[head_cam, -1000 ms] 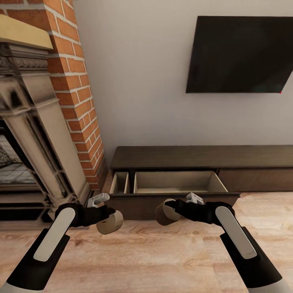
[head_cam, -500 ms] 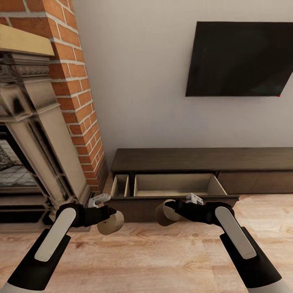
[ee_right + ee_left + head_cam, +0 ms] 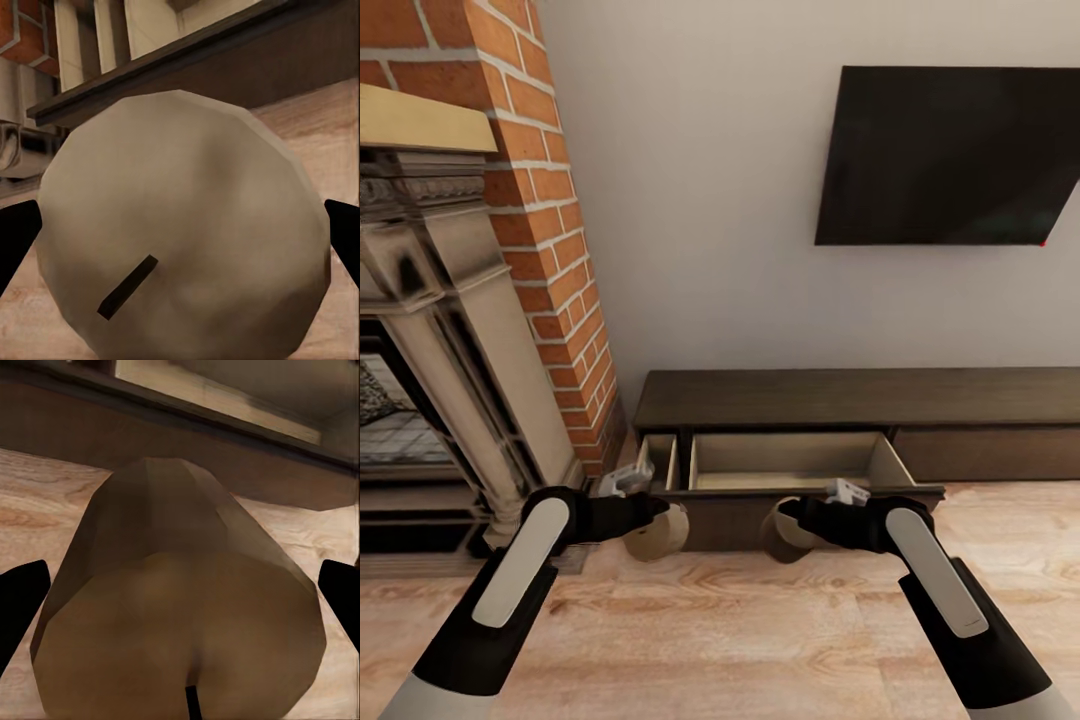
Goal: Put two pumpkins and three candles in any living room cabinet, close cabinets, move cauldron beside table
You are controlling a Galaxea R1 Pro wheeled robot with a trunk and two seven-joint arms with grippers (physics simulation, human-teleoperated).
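From the head camera we see the long, low, dark brown wooden cabinet [image 3: 860, 400] against the white wall, with one drawer pulled out toward us, its pale interior split into a narrow compartment and a wide one. The drawer's dark front edge stands just beyond both our grippers. Our left gripper [image 3: 645, 518] is clamped on a stubby beige-tan cylindrical candle [image 3: 660, 532], held over the pale wood-plank floor [image 3: 710, 640] just short of the drawer's left corner. Our right gripper [image 3: 797, 520] grips a second tan candle [image 3: 785, 532] before the drawer front. We count two candles, one per gripper, near each other but apart. To the left rise the ornate stone-coloured fireplace [image 3: 440, 330] and its red brick chimney column [image 3: 550, 230], close beside our left arm; to the right the floor lies open. A flat black screen [image 3: 950, 155] hangs on the wall, with no writing we can read.

In the left wrist view the candle [image 3: 180, 607] sits between the dark fingertips [image 3: 21, 600], the drawer edge behind it.

In the right wrist view the other candle [image 3: 184, 232], with its short dark wick, sits between the fingertips [image 3: 16, 236]
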